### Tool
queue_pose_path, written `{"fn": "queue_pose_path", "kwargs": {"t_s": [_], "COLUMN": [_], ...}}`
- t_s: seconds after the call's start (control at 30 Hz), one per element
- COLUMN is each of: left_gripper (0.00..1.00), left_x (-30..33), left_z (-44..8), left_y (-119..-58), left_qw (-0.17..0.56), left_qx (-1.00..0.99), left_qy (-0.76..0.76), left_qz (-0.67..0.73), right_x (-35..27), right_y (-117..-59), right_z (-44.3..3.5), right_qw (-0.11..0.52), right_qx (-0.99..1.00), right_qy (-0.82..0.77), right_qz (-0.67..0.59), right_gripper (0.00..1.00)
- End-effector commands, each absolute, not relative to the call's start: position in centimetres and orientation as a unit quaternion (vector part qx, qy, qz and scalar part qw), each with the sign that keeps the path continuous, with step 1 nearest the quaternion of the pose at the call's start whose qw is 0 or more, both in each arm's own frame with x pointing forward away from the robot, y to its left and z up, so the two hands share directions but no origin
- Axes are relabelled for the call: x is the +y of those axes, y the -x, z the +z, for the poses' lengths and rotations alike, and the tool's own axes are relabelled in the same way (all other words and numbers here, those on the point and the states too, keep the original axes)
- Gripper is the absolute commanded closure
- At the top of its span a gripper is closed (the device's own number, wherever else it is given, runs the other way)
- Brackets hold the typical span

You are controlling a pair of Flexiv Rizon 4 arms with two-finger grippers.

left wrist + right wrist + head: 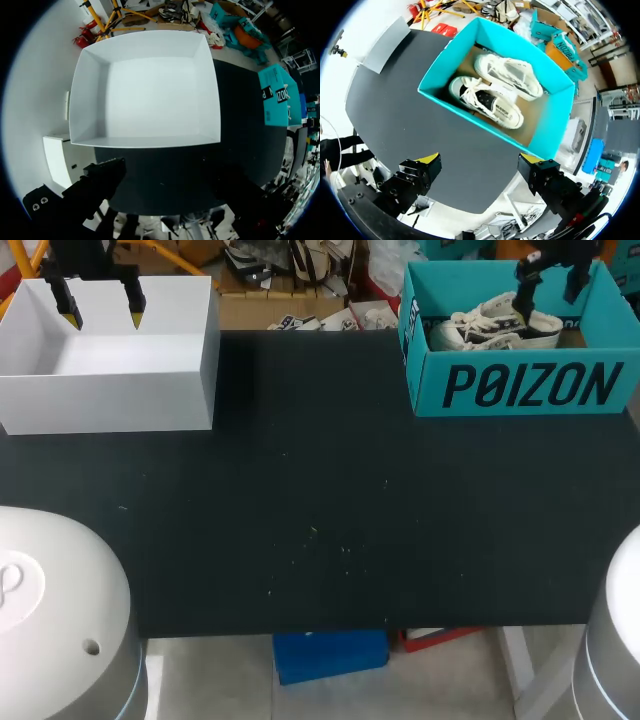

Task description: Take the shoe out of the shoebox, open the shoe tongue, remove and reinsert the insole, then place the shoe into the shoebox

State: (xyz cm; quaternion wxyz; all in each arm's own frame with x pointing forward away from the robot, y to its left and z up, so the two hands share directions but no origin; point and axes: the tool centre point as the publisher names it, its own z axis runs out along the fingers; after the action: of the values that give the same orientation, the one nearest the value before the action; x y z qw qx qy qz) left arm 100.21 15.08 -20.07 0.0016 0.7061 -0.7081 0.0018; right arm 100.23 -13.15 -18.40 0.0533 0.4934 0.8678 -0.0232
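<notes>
Teal shoebox [425,380] holds both shoes [492,102], so we've done nothing yet; left end effector [103,312] and right end effector [479,160] hang wide open, empty.

Black fingers [132,288], yellow tips [137,315], white arms [50,610]

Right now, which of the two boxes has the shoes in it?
The teal shoebox under the right claw: two white shoes lie inside. The white box shows only bare walls and floor.
</notes>
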Motion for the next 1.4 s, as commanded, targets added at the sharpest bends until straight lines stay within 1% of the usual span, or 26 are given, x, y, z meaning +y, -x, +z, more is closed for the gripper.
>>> {"fn": "queue_pose_path", "kwargs": {"t_s": [0.03, 0.27, 0.4, 0.63, 0.87, 0.9, 0.93, 1.0, 1.07, 1.13, 1.3, 1.37, 1.4], "left_gripper": [0.0, 0.0, 0.0, 0.0, 0.0, 0.0, 0.0, 0.0, 0.0, 0.0, 0.0, 0.0, 0.0], "left_x": [15.0, 15.0, 15.0, 15.0, 15.0, 15.0, 15.0, 15.0, 15.0, 15.0, 15.0, 15.0, 15.0], "left_z": [-20.0, -20.0, -20.0, -20.0, -20.0, -20.0, -20.0, -20.0, -20.0, -20.0, -20.0, -20.0, -20.0], "left_y": [-100.1, -100.1, -100.1, -100.1, -100.1, -100.1, -100.1, -100.1, -100.1, -100.1, -100.1, -100.1, -100.1], "left_qw": [0.001, 0.001, 0.001, 0.001, 0.001, 0.001, 0.001, 0.001, 0.001, 0.001, 0.001, 0.001, 0.001], "left_qx": [-0.708, -0.708, -0.708, -0.708, -0.708, -0.708, -0.708, -0.708, -0.708, -0.708, -0.708, -0.708, -0.708], "left_qy": [-0.707, -0.707, -0.707, -0.707, -0.707, -0.707, -0.707, -0.707, -0.707, -0.707, -0.707, -0.707, -0.707], "left_qz": [0.0, 0.0, 0.0, 0.0, 0.0, 0.0, 0.0, 0.0, 0.0, 0.0, 0.0, 0.0, 0.0], "right_x": [-13.2, -13.2, -12.9, -13.3, -13.5, -13.5, -13.6, -13.6, -13.6, -13.6, -13.6, -13.7, -13.7], "right_y": [-100.0, -100.0, -100.3, -101.8, -104.2, -104.7, -105.1, -105.9, -106.7, -107.6, -109.4, -109.9, -110.1], "right_z": [-18.3, -18.3, -19.3, -19.3, -20.1, -20.3, -20.5, -20.8, -21.1, -21.4, -22.4, -23.1, -23.4], "right_qw": [0.075, 0.075, 0.072, 0.089, 0.074, 0.071, 0.068, 0.063, 0.061, 0.058, 0.046, 0.041, 0.038], "right_qx": [0.971, 0.971, 0.985, 0.992, 0.997, 0.997, 0.997, 0.998, 0.998, 0.998, 0.998, 0.998, 0.999], "right_qy": [-0.218, -0.218, -0.152, -0.083, -0.025, -0.019, -0.013, -0.009, -0.005, -0.001, 0.007, 0.004, 0.004], "right_qz": [-0.056, -0.056, -0.045, -0.014, -0.014, -0.016, -0.016, -0.021, -0.024, -0.027, -0.035, -0.038, -0.038], "right_gripper": [0.0, 0.0, 0.0, 0.0, 0.0, 0.08, 0.06, 0.11, 0.5, 0.5, 0.56, 0.67, 0.71]}}
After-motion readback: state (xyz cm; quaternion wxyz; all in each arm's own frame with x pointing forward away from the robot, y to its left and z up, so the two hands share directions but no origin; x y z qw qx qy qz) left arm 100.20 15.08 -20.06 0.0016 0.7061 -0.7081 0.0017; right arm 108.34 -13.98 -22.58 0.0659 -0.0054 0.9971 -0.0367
